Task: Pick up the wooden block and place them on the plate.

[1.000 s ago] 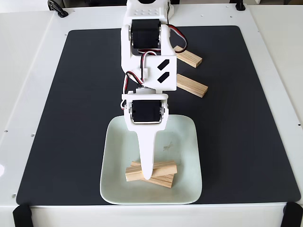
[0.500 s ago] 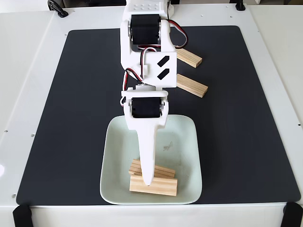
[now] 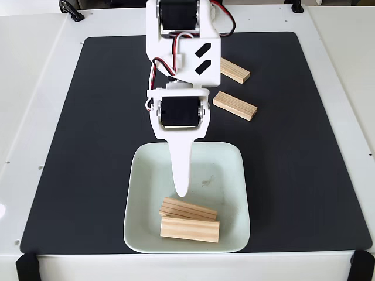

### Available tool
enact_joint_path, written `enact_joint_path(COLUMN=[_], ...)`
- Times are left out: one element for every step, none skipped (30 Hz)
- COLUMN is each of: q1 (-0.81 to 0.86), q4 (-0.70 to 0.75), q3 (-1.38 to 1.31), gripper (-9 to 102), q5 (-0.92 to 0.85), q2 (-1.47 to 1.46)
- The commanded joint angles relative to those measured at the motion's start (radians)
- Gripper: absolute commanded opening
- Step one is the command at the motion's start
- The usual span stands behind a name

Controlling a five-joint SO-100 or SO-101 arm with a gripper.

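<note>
The pale square plate (image 3: pixel 228 170) lies at the front of the black mat in the fixed view. Two wooden blocks rest in its front half, one (image 3: pixel 188 209) slightly tilted and another (image 3: pixel 190 229) just in front of it, side by side. Two more wooden blocks (image 3: pixel 234 69) (image 3: pixel 235 105) lie on the mat to the right of the arm. My gripper (image 3: pixel 181 192) hangs over the middle of the plate, its tip just behind the nearer blocks and holding nothing. From above, a single white finger (image 3: pixel 180 167) shows, so the gap between the jaws is hidden.
The black mat (image 3: pixel 88 129) covers most of the white table. The arm's white body and servos (image 3: pixel 181 52) rise over the mat's back middle. Black clamps (image 3: pixel 26 266) sit at the table's front corners.
The block that lay crosswise under the gripper's tip now rests at the plate's front, beside the other one. The gripper has pulled back toward the arm's base, clear of both blocks.
</note>
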Motion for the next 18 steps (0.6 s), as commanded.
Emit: enact_joint_path(q1=[-0.009,-0.011,-0.011,-0.012,-0.014,-0.014,-0.015,-0.017,-0.020,-0.028,-0.034,-0.037,-0.037,-0.038,-0.046,-0.054,-0.058,-0.058], q4=[-0.011,-0.011,-0.011,-0.011,-0.011,-0.011,-0.011,-0.012,-0.017,-0.031,-0.049,-0.072,-0.094,-0.117,-0.137,-0.153,-0.164,-0.170], q3=[0.126,0.172,0.222,0.273,0.322,0.373,0.420,0.465,0.508,0.552,0.600,0.646,0.696,0.746,0.795,0.841,0.888,0.934], gripper=[2,1,0,0,0,0,0,0,0,0,0,0,0,0,0,0,0,0], q5=[-0.002,-0.002,-0.002,0.000,0.000,0.003,0.003,0.005,0.005,0.005,0.005,0.005,0.005,0.005,0.005,0.005,0.005,0.005], q2=[0.190,0.235,0.281,0.327,0.374,0.423,0.471,0.518,0.565,0.609,0.657,0.704,0.755,0.805,0.857,0.908,0.957,1.005])
